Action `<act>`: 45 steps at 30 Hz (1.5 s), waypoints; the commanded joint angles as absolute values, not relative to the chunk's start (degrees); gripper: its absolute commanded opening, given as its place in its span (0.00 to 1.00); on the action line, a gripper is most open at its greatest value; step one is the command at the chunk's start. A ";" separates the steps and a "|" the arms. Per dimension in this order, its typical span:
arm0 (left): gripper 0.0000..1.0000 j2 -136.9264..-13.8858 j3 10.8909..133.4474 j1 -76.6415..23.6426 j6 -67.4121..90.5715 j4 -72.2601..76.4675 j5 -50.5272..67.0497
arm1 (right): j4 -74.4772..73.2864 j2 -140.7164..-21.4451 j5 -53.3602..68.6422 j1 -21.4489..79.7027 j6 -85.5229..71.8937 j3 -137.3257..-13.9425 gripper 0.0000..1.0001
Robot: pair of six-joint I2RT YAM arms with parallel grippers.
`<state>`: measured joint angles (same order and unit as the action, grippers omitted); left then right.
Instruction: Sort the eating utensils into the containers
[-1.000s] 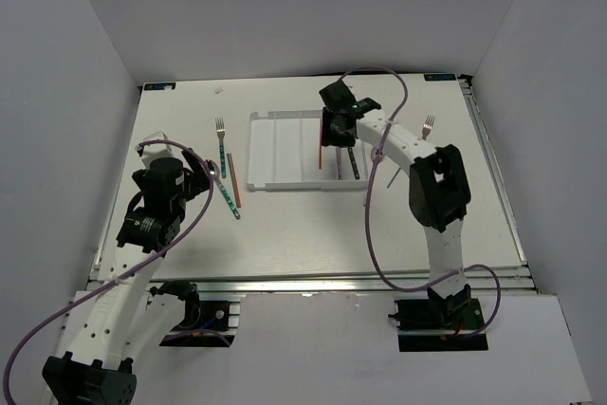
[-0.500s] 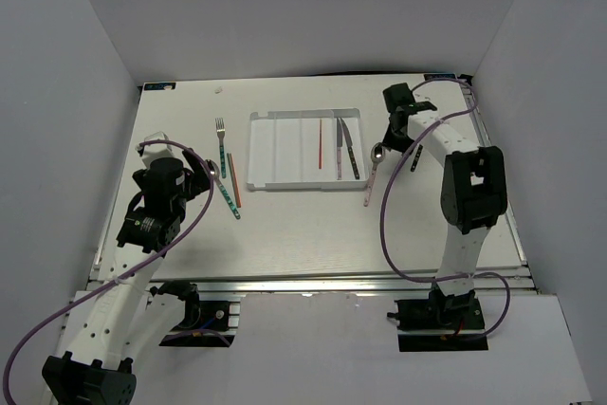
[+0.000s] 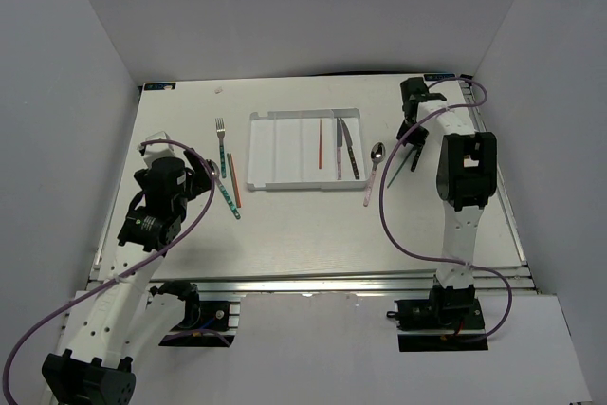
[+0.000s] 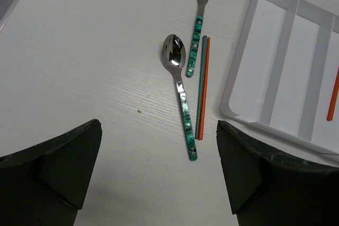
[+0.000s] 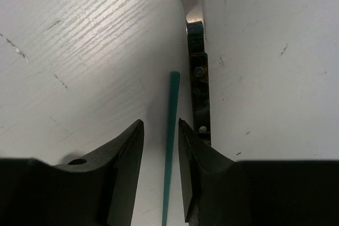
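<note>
Chopstick, teal, lies between right jaws, narrow gap, unclamped; left jaws wide, empty.

We record white links and black joints on left arm and right arm, each trailing a purple cable; right tool black.

Tray: one. Knives: two. Fork: one. Spoons, two: teal-handled spoon, pink-handled spoon. Chopsticks, four: left orange-red chopstick, far orange-red chopstick, left teal chopstick, right teal chopstick. (Dark-handled piece: kind unclear.)
</note>
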<state>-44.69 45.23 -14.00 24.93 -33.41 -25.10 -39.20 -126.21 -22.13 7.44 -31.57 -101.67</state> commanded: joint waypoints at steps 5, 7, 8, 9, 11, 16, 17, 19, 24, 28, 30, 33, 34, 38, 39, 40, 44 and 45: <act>0.98 -44.91 45.18 -14.24 25.14 -33.75 -25.66 | -39.20 -127.97 -19.78 6.24 -30.50 -102.92 0.37; 0.98 -44.65 45.18 -14.33 25.14 -33.66 -25.66 | -39.64 -129.19 -19.78 5.89 -30.23 -103.44 0.35; 0.98 -44.65 45.18 -14.33 25.14 -33.66 -25.75 | -39.90 -129.46 -19.69 5.80 -30.23 -103.45 0.34; 0.98 -44.65 45.18 -14.33 25.14 -33.66 -25.75 | -40.34 -129.64 -19.69 5.89 -30.58 -103.27 0.34; 0.98 -44.82 45.26 -14.33 25.14 -33.66 -25.84 | -39.73 -129.46 -19.34 5.71 -31.02 -101.70 0.28; 0.98 -44.74 45.18 -14.33 25.14 -33.75 -25.75 | -38.50 -128.41 -18.02 5.80 -31.64 -98.35 0.06; 0.98 -44.74 45.18 -14.33 25.14 -33.66 -25.75 | -38.15 -127.97 -17.67 5.80 -31.81 -97.13 0.00; 0.98 -44.74 45.26 -14.41 25.14 -33.75 -25.84 | -37.79 -126.31 -16.18 5.80 -31.99 -96.33 0.00; 0.98 -44.91 45.18 -14.33 25.14 -33.66 -25.75 | -35.25 -120.07 -11.69 6.59 -31.56 -94.22 0.00; 0.98 -45.00 45.26 -14.41 25.14 -33.66 -25.93 | -32.18 -113.49 -8.88 8.78 -29.45 -93.87 0.00; 0.98 -45.09 45.26 -14.41 25.14 -33.75 -25.93 | -32.34 -112.42 -9.31 9.93 -28.48 -96.05 0.00; 0.98 -45.35 45.26 -14.41 25.14 -33.75 -26.10 | -34.18 -113.20 -8.97 12.91 -27.78 -100.01 0.00; 0.98 -45.44 45.35 -14.41 25.14 -33.92 -26.10 | -34.54 -113.73 -8.70 14.66 -27.51 -102.98 0.00; 0.98 -45.35 45.26 -14.41 25.22 -34.10 -26.54 | -35.42 -117.50 -6.59 19.59 -27.07 -110.90 0.00; 0.98 -45.35 45.35 -14.41 25.31 -34.10 -26.63 | -35.85 -119.86 -6.77 20.47 -27.07 -112.83 0.00; 0.98 -45.35 45.35 -14.41 25.31 -34.19 -26.80 | -37.08 -121.19 -6.94 22.13 -27.24 -114.94 0.00; 0.98 -45.53 45.35 -14.41 25.31 -34.10 -26.63 | -37.53 -127.08 -6.25 24.96 -27.77 -123.99 0.00; 0.98 -45.70 45.44 -14.41 25.31 -34.10 -26.63 | -37.01 -128.57 -5.37 25.57 -27.69 -124.45 0.00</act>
